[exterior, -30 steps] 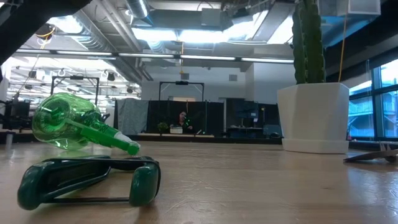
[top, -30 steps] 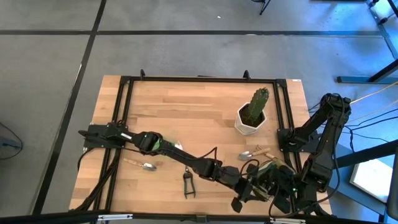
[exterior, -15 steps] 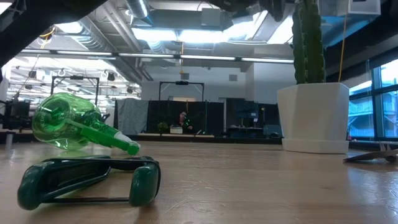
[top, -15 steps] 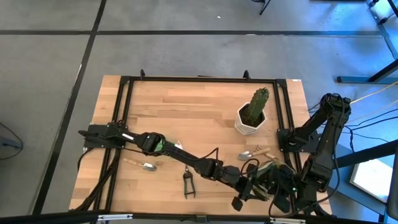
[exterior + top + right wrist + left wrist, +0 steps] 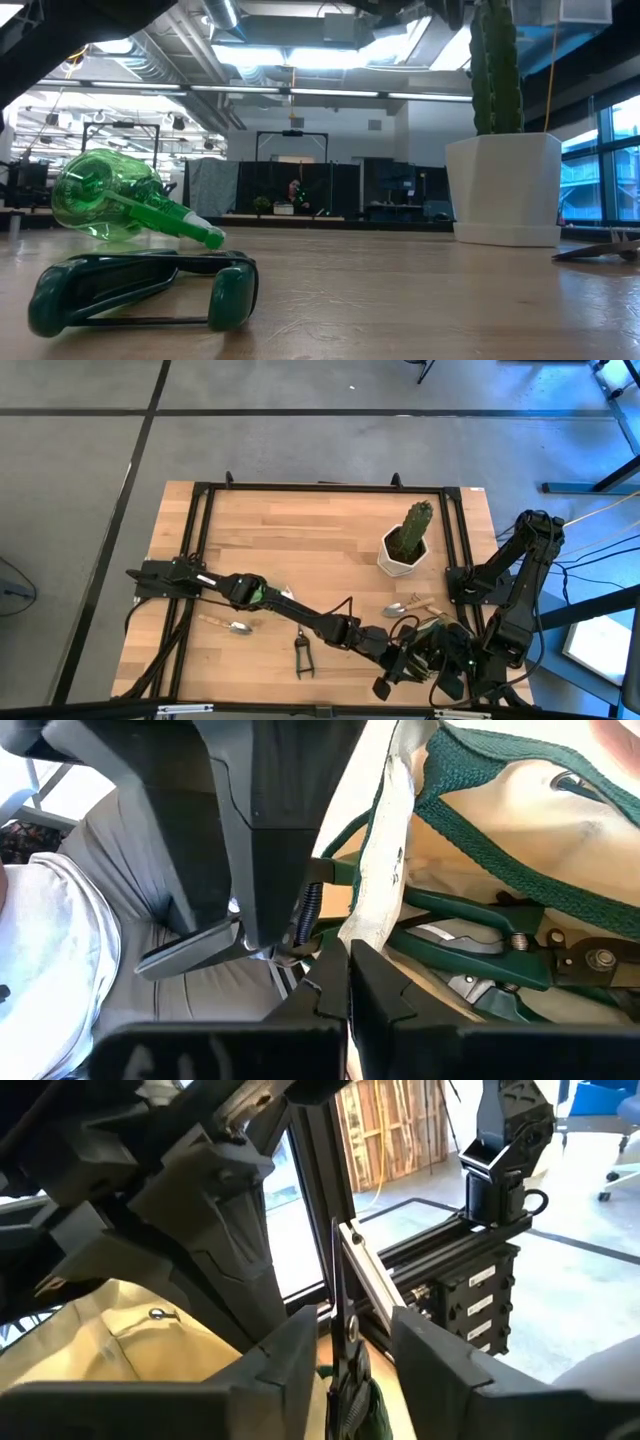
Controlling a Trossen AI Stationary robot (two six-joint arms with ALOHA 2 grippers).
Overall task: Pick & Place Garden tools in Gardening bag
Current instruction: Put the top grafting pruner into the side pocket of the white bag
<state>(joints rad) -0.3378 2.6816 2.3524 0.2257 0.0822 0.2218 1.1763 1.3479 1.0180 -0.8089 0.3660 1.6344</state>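
Left gripper [image 5: 345, 1370] holds pruning shears [image 5: 342, 1342] over the gardening bag [image 5: 440, 635] at the table's near right corner; right gripper [image 5: 345, 970] pinches the bag's rim, largely hidden from above

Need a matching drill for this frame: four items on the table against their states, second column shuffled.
Things:
1. cactus pot
2. spray bottle
3. loose shears
4. gardening bag

States:
A. lying flat on bare wood near the table's front edge
B. standing upright, white
C. fabric edge pinched by the right pincer
D. lying on its side, green

Pairs: 1-B, 2-D, 3-A, 4-C
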